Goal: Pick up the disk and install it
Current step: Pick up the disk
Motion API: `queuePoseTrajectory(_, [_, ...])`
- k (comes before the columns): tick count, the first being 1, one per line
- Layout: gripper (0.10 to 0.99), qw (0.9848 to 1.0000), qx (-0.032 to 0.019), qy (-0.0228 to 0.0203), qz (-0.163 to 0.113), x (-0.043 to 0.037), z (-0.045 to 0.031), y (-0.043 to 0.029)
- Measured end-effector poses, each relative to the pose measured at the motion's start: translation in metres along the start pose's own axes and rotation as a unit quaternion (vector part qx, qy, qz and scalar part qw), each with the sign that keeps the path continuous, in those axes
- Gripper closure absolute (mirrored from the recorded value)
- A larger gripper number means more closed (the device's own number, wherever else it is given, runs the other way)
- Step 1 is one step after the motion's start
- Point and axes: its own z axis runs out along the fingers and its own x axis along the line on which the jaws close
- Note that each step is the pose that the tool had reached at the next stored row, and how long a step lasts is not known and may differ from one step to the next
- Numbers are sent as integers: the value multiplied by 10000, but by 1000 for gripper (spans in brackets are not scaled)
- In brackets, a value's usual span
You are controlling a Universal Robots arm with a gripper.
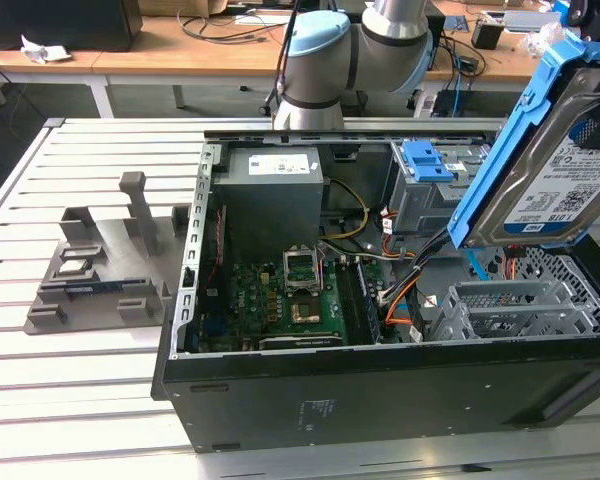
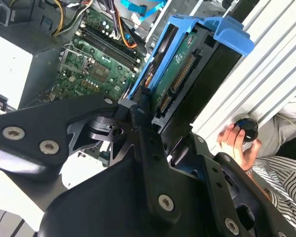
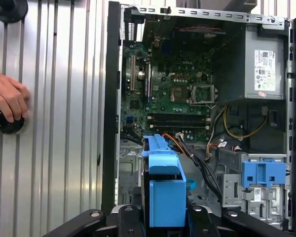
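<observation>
Above the cage [image 1: 510,305] end of the case [image 1: 380,400], the disk [image 1: 545,170] hangs tilted, with the jaws clamped on its blue frame. Lowered at that slant, it could snag the loose cables [image 1: 405,290] or knock the cage wall. The plastic frame might also flex and slip in the grip.

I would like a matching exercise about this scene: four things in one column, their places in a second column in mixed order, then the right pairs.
1. disk
2. power supply
3. hand
4. grey fixture

A. on the table, at the exterior view's left
B. inside the case, next to the motherboard
C. in the gripper, above the case
D. on a black knob

Pairs: 1-C, 2-B, 3-D, 4-A
</observation>
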Motion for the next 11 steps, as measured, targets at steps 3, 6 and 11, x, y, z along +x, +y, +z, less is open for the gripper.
queuePoseTrajectory(3, [722,10000,-7,5,0,-7,71,-97])
queuePoseTrajectory(6, [722,10000,-12,9,0,-9,128,-161])
queuePoseTrajectory(11, [722,10000,-17,10,1,-3,225,-256])
